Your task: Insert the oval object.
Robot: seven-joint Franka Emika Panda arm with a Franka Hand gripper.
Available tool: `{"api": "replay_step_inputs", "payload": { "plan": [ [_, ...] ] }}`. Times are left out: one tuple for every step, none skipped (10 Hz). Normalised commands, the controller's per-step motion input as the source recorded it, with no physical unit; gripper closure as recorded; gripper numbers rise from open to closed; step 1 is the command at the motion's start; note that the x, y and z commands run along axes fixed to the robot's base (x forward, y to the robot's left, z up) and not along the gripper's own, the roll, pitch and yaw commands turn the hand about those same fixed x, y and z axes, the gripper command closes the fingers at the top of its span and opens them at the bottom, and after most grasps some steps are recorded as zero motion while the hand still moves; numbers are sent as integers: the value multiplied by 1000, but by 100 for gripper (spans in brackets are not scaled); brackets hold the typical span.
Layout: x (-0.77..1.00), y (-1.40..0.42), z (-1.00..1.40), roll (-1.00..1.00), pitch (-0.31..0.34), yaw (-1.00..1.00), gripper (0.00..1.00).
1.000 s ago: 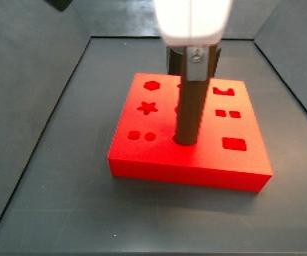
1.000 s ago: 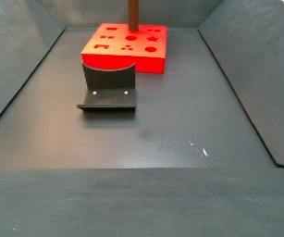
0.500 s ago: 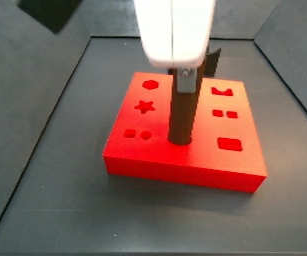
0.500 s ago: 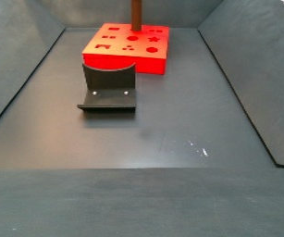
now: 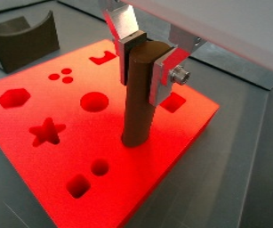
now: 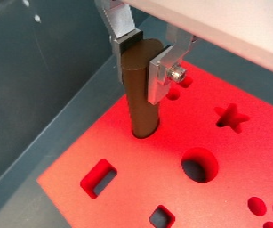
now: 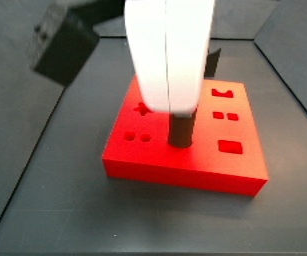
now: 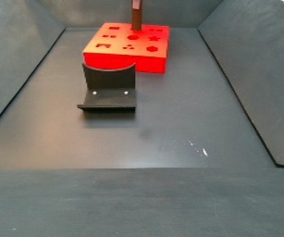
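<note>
- The dark grey bench (image 8: 144, 148) fills most of a side view, with raised walls around it and no writing on it that I can read.
- The red block (image 7: 185, 135) sits at the far end of the bench, its top cut with shaped holes (star, hexagon, circle, squares). The white arm (image 7: 169, 55) blocks a good chunk of it in a side view.
- The fixture (image 8: 108, 86) stands just in front of the block; in a wrist view its curved plate shows.
- The oval object (image 5: 141, 93) stands upright, lower end in a hole of the block.
- The hand (image 5: 147, 55) is clamped on the peg's upper part, silver fingers (image 6: 164, 71) pressed on either side.
</note>
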Motion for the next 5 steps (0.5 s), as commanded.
{"api": "replay_step_inputs", "payload": {
  "plan": [
    [0, -206, -929, 16, -147, 200, 100],
    [0, -197, -974, 16, -126, 211, 100],
    [0, -163, -971, 37, -129, 206, 100],
    [0, 0, 0, 0, 13, 0, 100],
    [0, 0, 0, 0, 0, 0, 100]
  ]
}}
